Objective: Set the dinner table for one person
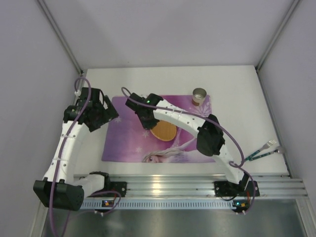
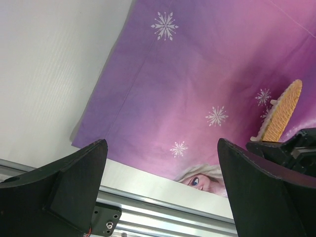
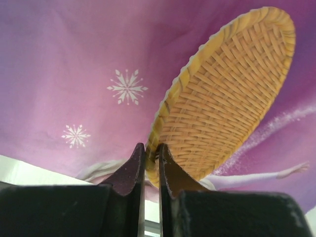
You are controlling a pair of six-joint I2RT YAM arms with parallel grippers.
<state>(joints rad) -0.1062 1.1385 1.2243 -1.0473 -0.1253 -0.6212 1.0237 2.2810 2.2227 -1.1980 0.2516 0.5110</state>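
A round woven wicker plate (image 1: pixel 164 131) hangs over the middle of the purple printed placemat (image 1: pixel 128 138), which lies on the white dinner table (image 1: pixel 237 103). My right gripper (image 3: pixel 151 155) is shut on the plate's rim and holds the plate (image 3: pixel 227 94) tilted above the mat. The plate also shows edge-on in the left wrist view (image 2: pixel 282 111). My left gripper (image 1: pixel 109 111) is open and empty above the mat's far left edge. A small metal cup (image 1: pixel 199 95) stands on the mat's far right corner. A fork (image 1: pixel 262 149) with a green handle lies on the table at the right.
Grey walls close in the table on the left, back and right. An aluminium rail (image 1: pixel 197 185) runs along the near edge, with both arm bases on it. The right arm (image 1: pixel 210 133) arches over the mat's right half.
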